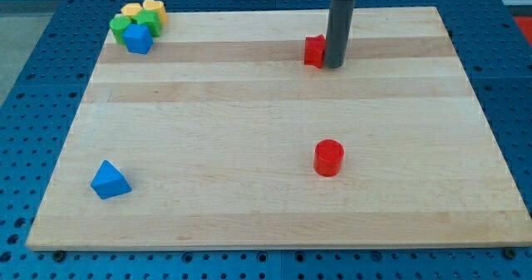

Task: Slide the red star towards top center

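The red star (pixel 313 51) lies near the view's top, a little right of centre, on the wooden board (pixel 249 114). Its right side is partly hidden by the rod. My tip (pixel 334 65) rests on the board right against the star's right side. A red cylinder (pixel 328 158) stands lower down, right of centre, far from the tip.
A cluster at the view's top left holds a blue cube (pixel 138 39), a green block (pixel 125 27), a second green block (pixel 149 22) and two yellow blocks (pixel 155 8). A blue triangular block (pixel 110 180) lies at the lower left. The board sits on a blue perforated table.
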Motion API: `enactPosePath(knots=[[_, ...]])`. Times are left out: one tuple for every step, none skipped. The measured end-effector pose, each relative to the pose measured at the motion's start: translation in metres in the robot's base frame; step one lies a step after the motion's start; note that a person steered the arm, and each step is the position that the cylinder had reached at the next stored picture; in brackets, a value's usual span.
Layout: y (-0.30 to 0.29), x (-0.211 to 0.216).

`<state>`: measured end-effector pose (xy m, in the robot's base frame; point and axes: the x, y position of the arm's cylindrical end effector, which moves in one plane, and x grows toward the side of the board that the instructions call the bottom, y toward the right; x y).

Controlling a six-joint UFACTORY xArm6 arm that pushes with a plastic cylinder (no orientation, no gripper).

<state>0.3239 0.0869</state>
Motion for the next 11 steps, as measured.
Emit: enactPosePath(knots=[[-0.021,0.002],[-0.043,0.003],[-0.064,0.001],[-0.078,-0.009],[-0.081,-0.025],[-0.06,-0.038],[-0.04,-0.043],[-0.037,-0.043],[-0.029,-0.041],[0.001,-0.036],[0.031,-0.037]])
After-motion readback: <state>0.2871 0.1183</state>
